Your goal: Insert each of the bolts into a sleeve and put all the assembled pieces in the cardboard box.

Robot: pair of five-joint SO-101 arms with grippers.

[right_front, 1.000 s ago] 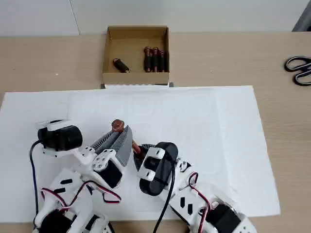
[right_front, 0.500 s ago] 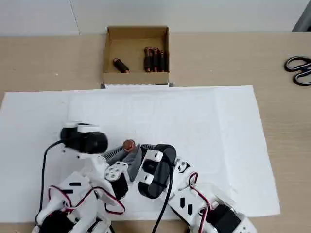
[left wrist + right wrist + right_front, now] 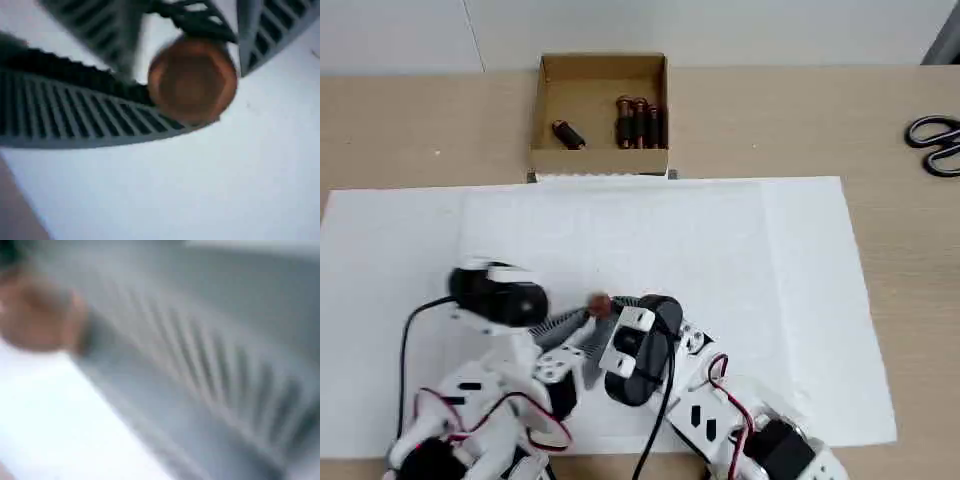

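Observation:
My left gripper (image 3: 590, 314) is open around a copper bolt (image 3: 599, 304) near the front of the white paper. In the left wrist view the bolt's hexagonal head (image 3: 192, 82) sits between the grey ribbed fingers (image 3: 75, 112). The right gripper (image 3: 616, 312) holds the bolt, under its own black wrist housing, and its tip is hidden. In the right wrist view a copper blur (image 3: 37, 315) lies next to a grey ribbed surface (image 3: 200, 375). The cardboard box (image 3: 545, 110) at the back holds one dark piece (image 3: 568, 134) and three side by side (image 3: 640, 122).
A white paper sheet (image 3: 740, 250) covers the middle of the wooden table. Black-handled scissors (image 3: 935, 140) lie at the far right edge. Both arms crowd the front of the paper.
The left arm has swung right and toward the front with the bolt, bringing it from the paper's middle left up against the right gripper. The right arm has barely moved.

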